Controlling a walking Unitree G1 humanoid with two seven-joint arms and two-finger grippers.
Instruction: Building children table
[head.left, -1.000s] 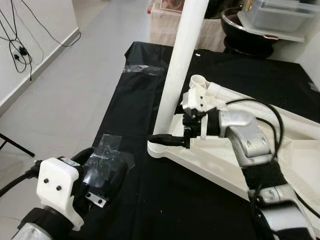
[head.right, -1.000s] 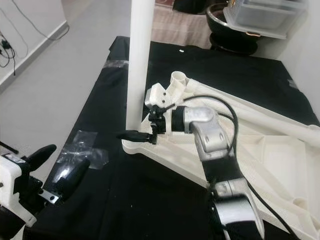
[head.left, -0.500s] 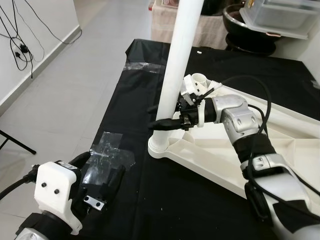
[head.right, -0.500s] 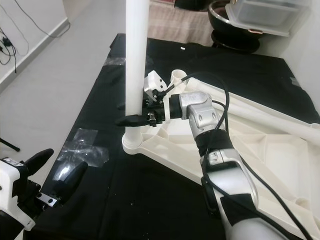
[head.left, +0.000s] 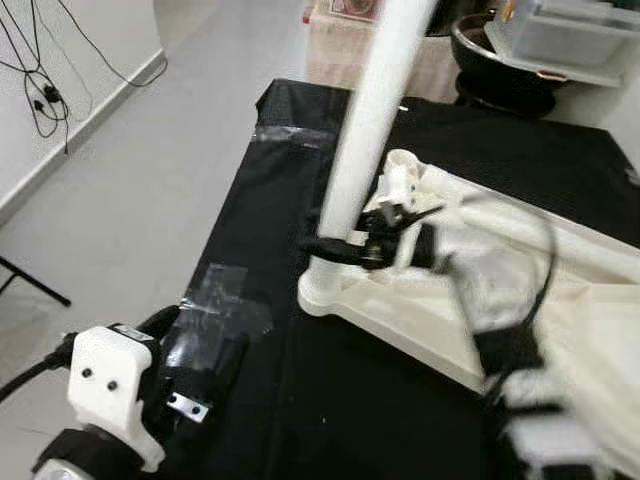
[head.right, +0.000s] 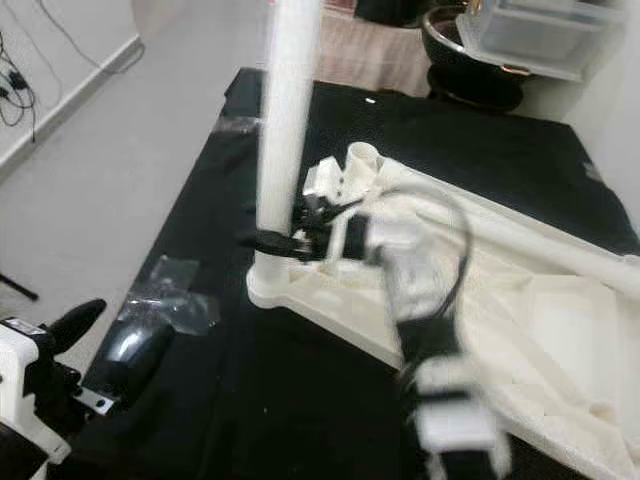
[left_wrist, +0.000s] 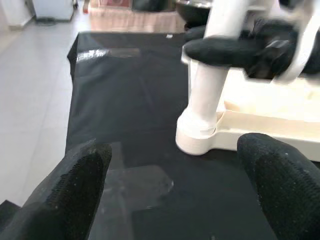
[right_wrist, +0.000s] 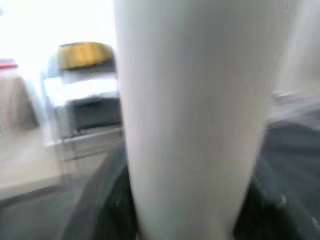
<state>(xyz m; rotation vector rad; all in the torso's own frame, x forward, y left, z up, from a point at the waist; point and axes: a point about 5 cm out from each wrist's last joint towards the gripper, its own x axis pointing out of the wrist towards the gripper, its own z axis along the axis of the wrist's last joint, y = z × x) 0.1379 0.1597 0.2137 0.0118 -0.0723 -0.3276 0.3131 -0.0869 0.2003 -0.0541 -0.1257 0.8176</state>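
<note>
I am watching the white table leg (head.left: 368, 130) standing nearly upright in the corner socket (head.left: 322, 291) of the upside-down white tabletop (head.left: 590, 330), which is lying on the black-covered bench (head.left: 300, 420). The leg's long axis is running almost vertically, leaning slightly to the far right at its top. My right end effector (head.left: 335, 248) is reaching in from the right, low on the leg just above the socket. In the right wrist view the leg (right_wrist: 190, 120) is sitting straight ahead with a dark finger on either side, so I am judging the fingers to be closed around it, though motion blur is keeping me from seeing contact clearly.

My left end effector (left_wrist: 172, 190) is hanging at the near left edge of the bench with its fingers spread apart and nothing between them; the leg's base (left_wrist: 197, 137) lies ahead of it, well apart. The right arm is plainly the nearer one.

A second open socket (head.left: 402, 160) sits just beyond the leg, and another leg (head.right: 520, 235) is lying across the tabletop to the right. Clear tape patches (head.left: 225, 300) are stuck to the cover on the near left. A dark bowl (head.left: 495, 55) and a clear storage bin (head.left: 570, 35) are sitting at the far right, clear of the work
</note>
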